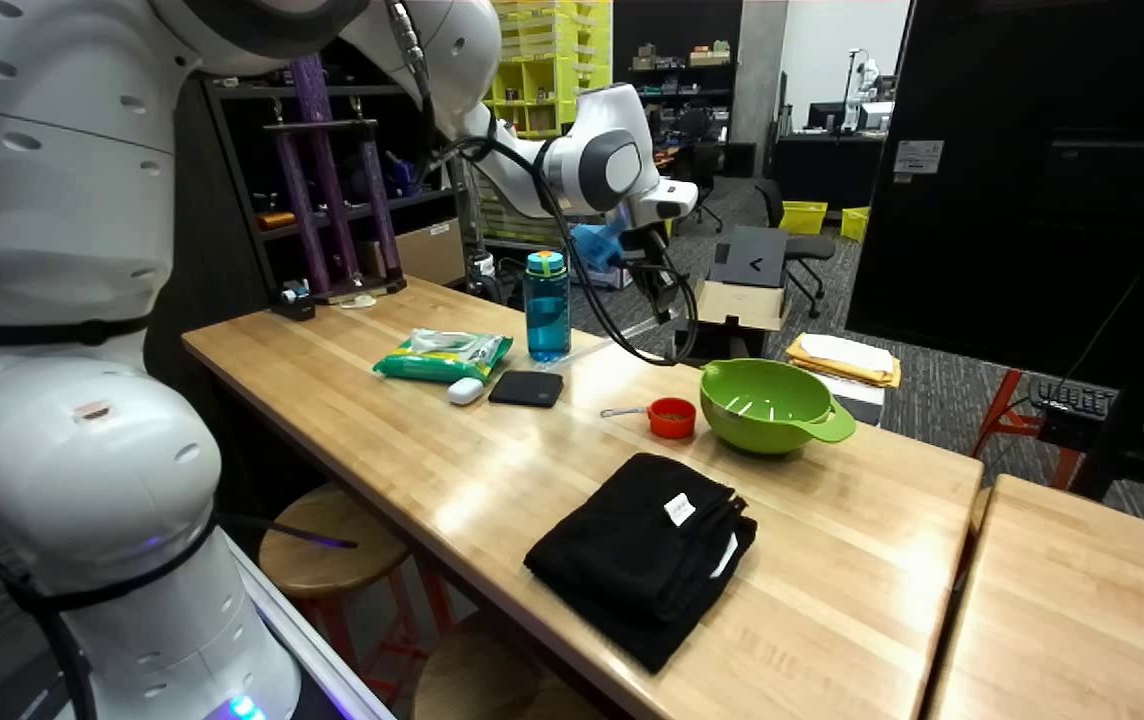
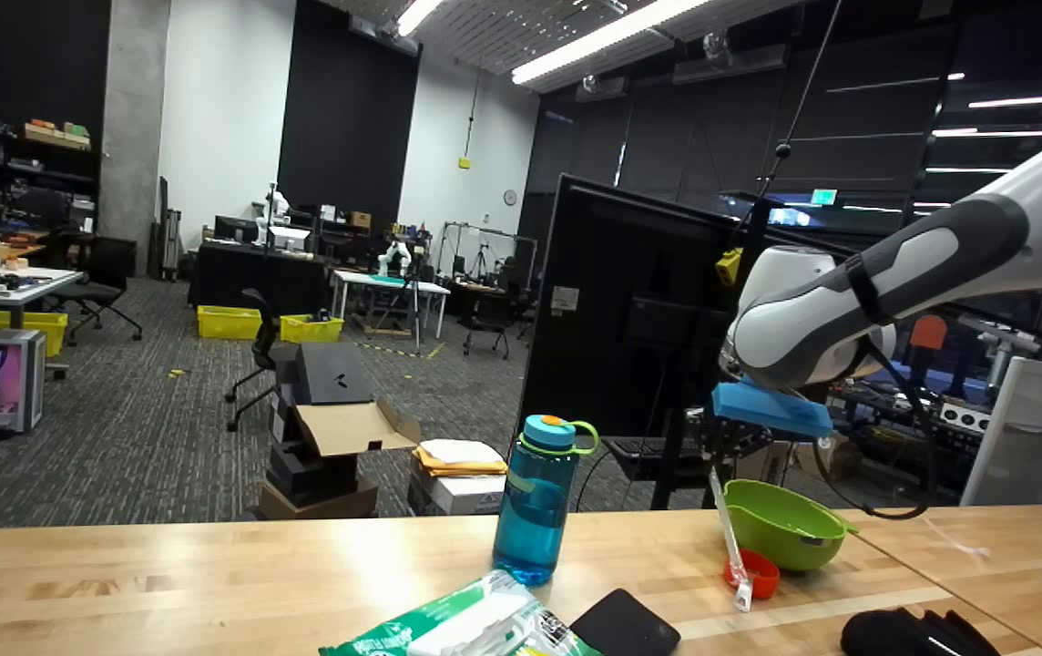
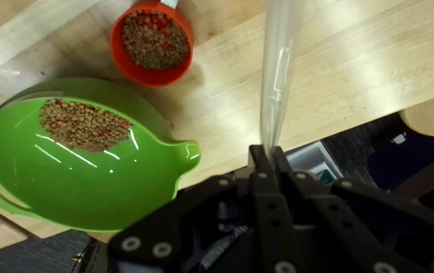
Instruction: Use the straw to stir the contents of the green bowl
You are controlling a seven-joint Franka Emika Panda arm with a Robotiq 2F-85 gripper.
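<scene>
In an exterior view the white arm (image 1: 62, 250) stands at the far left, runs out of view at the top, then reaches rightward over the wooden surface (image 1: 412, 440), bent down at the wrist. Next along come a green and white packet (image 1: 442, 365), a small white case (image 1: 465, 391), a flat black item (image 1: 526, 388) and, near that, an upright blue bottle (image 1: 547, 315). Further right, a folded black cloth (image 1: 637, 550) lies close to the surface's near edge. Raised above the surface, the gripper (image 3: 269, 153) points downward, pinching the clear straw (image 3: 276, 68) between its tips, the straw slanting down from it. Then comes a red cup (image 1: 672, 428) and, rightmost, just beside it, the green bowl (image 1: 762, 432). A heap of brown grains (image 3: 84, 127) lies against one side inside the bowl; the straw is outside, apart from it.
</scene>
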